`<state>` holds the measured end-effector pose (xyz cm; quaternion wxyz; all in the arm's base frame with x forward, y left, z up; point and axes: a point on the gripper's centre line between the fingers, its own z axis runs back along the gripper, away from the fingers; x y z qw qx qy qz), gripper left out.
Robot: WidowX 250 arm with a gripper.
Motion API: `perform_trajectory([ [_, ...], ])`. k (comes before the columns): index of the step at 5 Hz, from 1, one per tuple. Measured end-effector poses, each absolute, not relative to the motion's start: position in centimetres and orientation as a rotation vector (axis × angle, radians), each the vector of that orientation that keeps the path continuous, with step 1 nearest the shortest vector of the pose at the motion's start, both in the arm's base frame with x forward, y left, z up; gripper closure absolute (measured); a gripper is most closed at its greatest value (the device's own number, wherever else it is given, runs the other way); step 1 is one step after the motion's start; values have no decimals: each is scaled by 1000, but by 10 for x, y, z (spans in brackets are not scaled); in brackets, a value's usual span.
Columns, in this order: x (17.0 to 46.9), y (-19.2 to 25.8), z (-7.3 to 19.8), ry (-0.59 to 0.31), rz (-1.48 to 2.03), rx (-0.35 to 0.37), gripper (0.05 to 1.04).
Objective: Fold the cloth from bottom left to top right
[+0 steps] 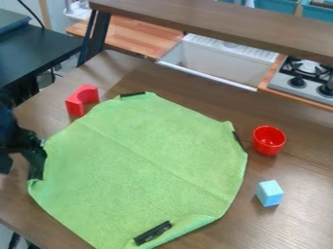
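So the green cloth (143, 160) is mostly spread out on the surface (305, 209), bottom rim curled a bit. End effector (38, 163) is right at the cloth's left side, near the surface's left edge; honestly can't tell if it's open, closed or gripping anything.

Black robot arm (9, 130) with a bulky, uneven outline of dark parts, narrowing to a slimmer black claw (38, 164).

The cloth (143, 160) lies on the table (302, 219), 1 block (75, 106) left, 1 cup (269, 141) behind 1 cube (268, 193) right.
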<state>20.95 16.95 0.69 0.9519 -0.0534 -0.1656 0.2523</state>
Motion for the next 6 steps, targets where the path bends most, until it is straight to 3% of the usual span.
perform_trajectory([
  [1, 211, 168, 2, -335, 504, -96, 158],
  [4, 206, 171, -5, -335, 560, -67, 931],
  [5, 204, 173, -4, -323, 576, -75, 1020],
  [6, 198, 175, -1, -293, 609, -129, 1034],
])
